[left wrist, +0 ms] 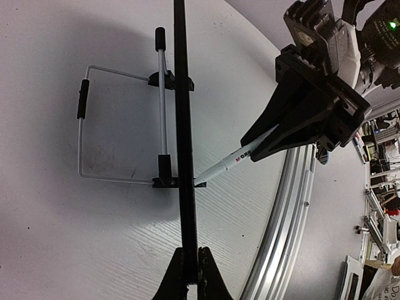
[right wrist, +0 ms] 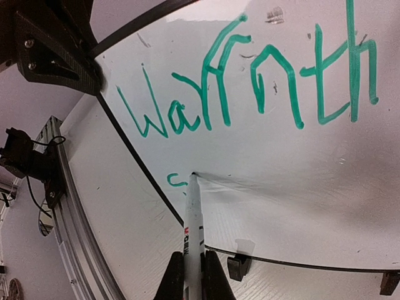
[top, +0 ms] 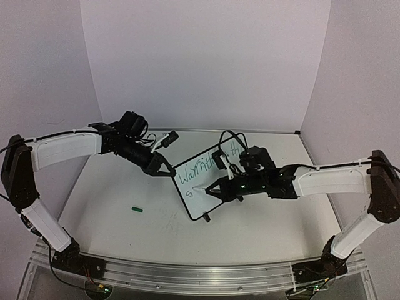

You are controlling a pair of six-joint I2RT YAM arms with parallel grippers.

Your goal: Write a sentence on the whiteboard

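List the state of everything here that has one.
whiteboard: standing, green "Warmth" written, second line barely begun
marker: uncapped, tip on the whiteboard
left gripper: shut on the whiteboard's edge
right gripper: shut on the marker
green cap: lying loose on the table

Left arm (top: 65,150), right arm (top: 328,180): white link shells, black joints. Black cables (top: 232,132) loop over right wrist; green LED (left wrist: 392,24) lit. Left gripper (top: 165,170) fingers (right wrist: 56,56) black, angular, screw heads (right wrist: 28,43) showing.

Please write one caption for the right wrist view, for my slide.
Right end effector sets a marker tip on the whiteboard, below green writing.
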